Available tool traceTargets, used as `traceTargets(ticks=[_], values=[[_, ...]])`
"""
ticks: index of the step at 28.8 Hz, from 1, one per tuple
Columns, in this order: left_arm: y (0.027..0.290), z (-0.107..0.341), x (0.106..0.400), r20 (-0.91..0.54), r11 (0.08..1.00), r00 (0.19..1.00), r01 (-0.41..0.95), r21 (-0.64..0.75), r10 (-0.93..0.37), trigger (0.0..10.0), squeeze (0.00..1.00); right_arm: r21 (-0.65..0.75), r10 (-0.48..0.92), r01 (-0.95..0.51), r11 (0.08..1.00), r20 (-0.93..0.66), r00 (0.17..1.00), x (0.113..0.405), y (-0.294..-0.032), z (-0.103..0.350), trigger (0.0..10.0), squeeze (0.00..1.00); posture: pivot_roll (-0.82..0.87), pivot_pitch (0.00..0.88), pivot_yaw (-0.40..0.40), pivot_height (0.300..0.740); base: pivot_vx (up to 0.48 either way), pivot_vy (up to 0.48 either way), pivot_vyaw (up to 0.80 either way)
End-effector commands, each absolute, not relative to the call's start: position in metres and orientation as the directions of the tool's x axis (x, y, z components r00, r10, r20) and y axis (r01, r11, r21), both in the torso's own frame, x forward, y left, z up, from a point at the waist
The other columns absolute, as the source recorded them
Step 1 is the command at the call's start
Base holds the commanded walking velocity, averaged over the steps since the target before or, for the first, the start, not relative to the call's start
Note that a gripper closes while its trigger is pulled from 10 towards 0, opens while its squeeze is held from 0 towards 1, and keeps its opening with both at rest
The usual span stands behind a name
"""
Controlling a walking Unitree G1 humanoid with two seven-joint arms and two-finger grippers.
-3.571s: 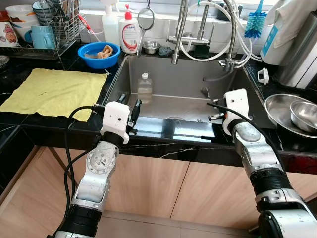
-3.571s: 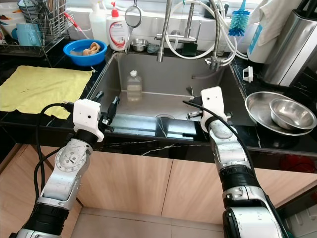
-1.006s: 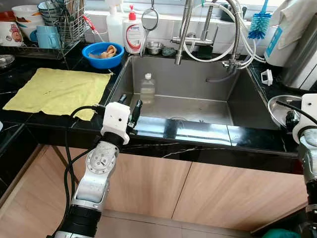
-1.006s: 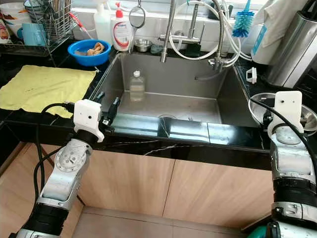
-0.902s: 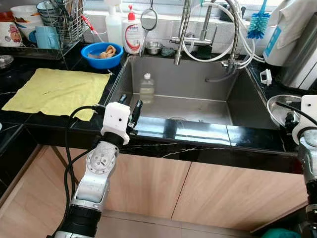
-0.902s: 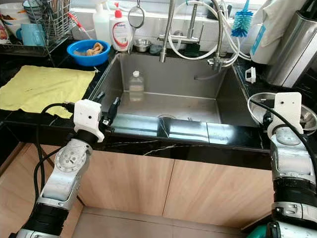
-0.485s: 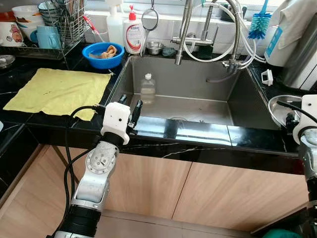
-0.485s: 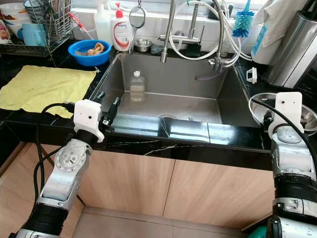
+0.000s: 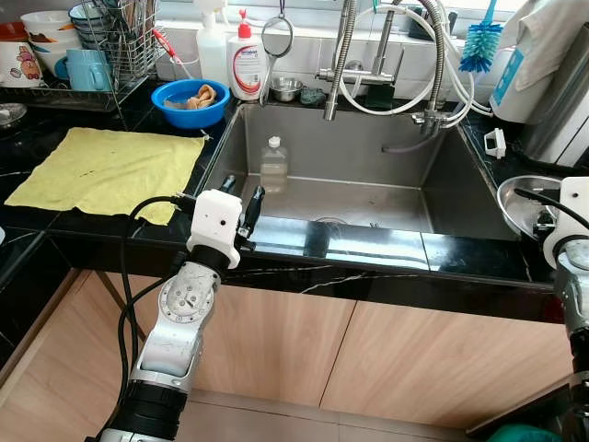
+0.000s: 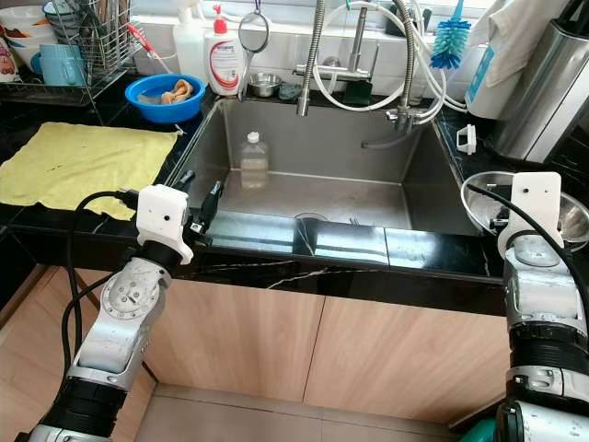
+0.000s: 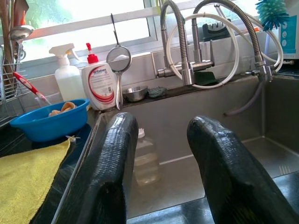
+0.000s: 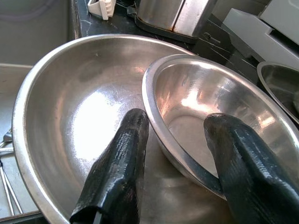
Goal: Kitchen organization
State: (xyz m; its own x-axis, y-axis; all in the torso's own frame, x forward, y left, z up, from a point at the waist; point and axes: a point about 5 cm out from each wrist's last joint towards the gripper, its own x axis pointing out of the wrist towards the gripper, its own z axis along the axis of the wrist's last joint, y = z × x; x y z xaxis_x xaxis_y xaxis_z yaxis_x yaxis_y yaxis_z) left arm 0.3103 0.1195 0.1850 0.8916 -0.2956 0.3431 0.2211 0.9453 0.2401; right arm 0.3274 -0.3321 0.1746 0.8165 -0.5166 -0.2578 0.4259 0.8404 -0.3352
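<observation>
Right gripper [image 12: 175,186] straddling near rim of small steel bowl [image 12: 219,112], fingers spread wide, one inside, one outside, nothing clamped yet. Bowl sitting nested in large steel basin [image 12: 70,107] right of sink [image 9: 350,157], mouth upward, round, no long axis. Left gripper [image 11: 161,163] parting open over sink's front-left edge, empty, farther away.

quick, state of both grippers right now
Left gripper: open, empty, at the sink's front edge.
Right gripper: open, straddling the small steel bowl's rim, not closed on it.
</observation>
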Motion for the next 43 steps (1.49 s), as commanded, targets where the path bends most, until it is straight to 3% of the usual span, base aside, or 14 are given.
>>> traceTargets(ticks=[1, 16, 33, 43], values=[[0.117, 0.189, 0.310, 0.347, 0.937, 0.883, 0.236, 0.258, -0.318, 10.0, 0.00, -0.310, -0.514, 0.435, 0.845, -0.247, 0.822, 0.329, -0.333, 0.180, 0.0, 0.00, 0.05, 0.000, -0.018, 0.740, 0.000, 0.000, 0.00], [0.117, 0.189, 0.311, 0.347, 0.937, 0.883, 0.235, 0.258, -0.316, 10.0, 0.00, -0.270, -0.474, 0.417, 0.868, -0.201, 0.857, 0.336, -0.319, 0.189, 0.0, 0.00, 0.05, 0.000, -0.018, 0.740, 0.000, 0.000, 0.00], [0.117, 0.190, 0.312, 0.350, 0.944, 0.888, 0.221, 0.245, -0.299, 10.0, 0.00, -0.252, -0.437, 0.423, 0.870, 0.000, 0.899, 0.342, -0.297, 0.248, 0.0, 0.00, 0.05, 0.000, -0.025, 0.740, 0.000, 0.000, 0.00], [0.117, 0.190, 0.312, 0.350, 0.944, 0.888, 0.220, 0.244, -0.298, 10.0, 0.00, -0.258, -0.438, 0.424, 0.868, 0.005, 0.899, 0.341, -0.296, 0.251, 0.0, 0.00, 0.05, 0.000, -0.025, 0.740, 0.000, 0.000, 0.00]])
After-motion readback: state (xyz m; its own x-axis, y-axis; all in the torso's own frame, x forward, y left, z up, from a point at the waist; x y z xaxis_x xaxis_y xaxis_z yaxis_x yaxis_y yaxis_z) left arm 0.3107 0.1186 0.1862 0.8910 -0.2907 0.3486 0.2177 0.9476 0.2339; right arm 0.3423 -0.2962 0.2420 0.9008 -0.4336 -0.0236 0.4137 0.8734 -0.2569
